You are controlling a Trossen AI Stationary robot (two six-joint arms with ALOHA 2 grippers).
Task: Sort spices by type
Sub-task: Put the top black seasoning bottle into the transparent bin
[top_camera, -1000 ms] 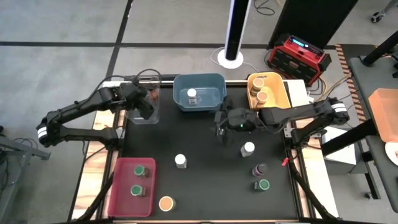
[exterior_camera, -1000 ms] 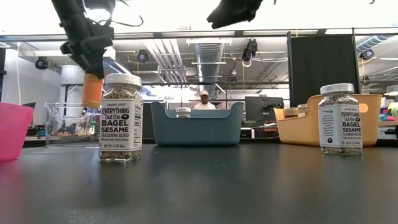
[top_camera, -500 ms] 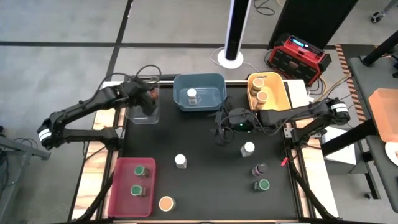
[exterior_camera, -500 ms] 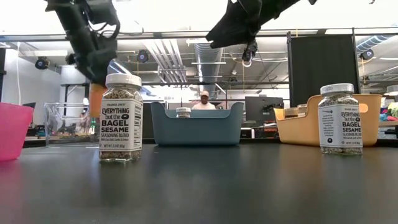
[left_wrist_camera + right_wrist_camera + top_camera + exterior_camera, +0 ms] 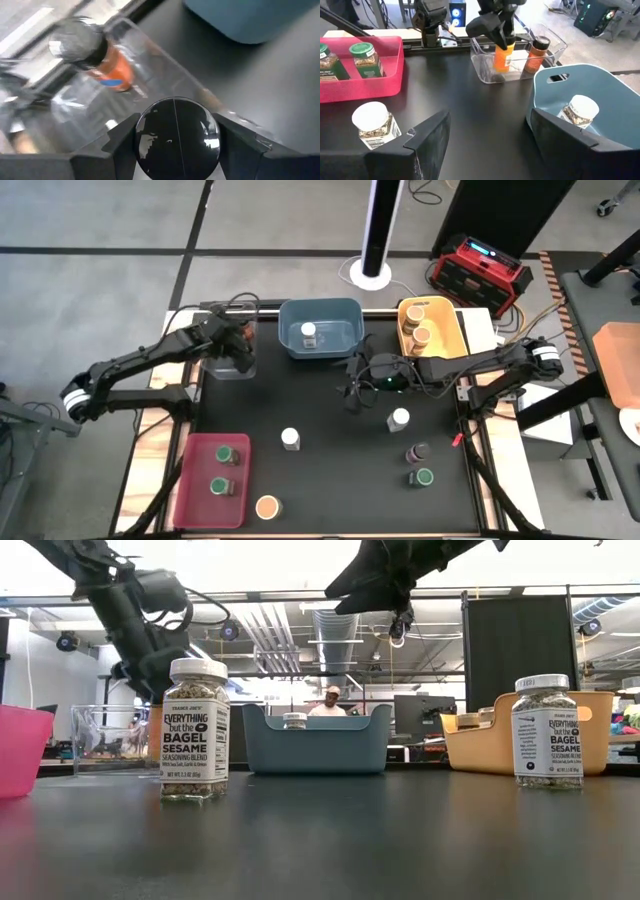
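Observation:
My left gripper [image 5: 233, 346] is over the clear bin [image 5: 230, 365] at the far left, shut on an orange spice jar [image 5: 502, 57] with a dark lid [image 5: 177, 137]. A second orange jar [image 5: 95, 55] stands in that bin. My right gripper [image 5: 354, 392] hangs open above the table's middle, nothing between its fingers. White-lidded jars [image 5: 290, 439] [image 5: 399, 419] stand on the black table. So do a dark-lidded jar [image 5: 416, 452], a green-lidded jar [image 5: 424, 477] and a tan-orange-lidded jar [image 5: 267, 507]. My left gripper pinches the orange jar at its dark lid [image 5: 177, 137], one finger [image 5: 122, 145] on each side. The fingers slant down from above. The jar hangs upright, its lower part [image 5: 501, 65] inside the clear bin's walls; whether it touches the floor I cannot tell.
The blue bin [image 5: 340, 310] at the far middle holds a white-lidded jar [image 5: 309, 333]. The yellow bin [image 5: 447, 330] at the far right holds two tan-lidded jars. The red bin [image 5: 196, 480] at the near left holds two green-lidded jars.
My left gripper has gone down and a little toward the table's far-left corner, lowering the orange jar from above the clear bin into it; the jar has stayed upright. My right gripper has sunk slightly.

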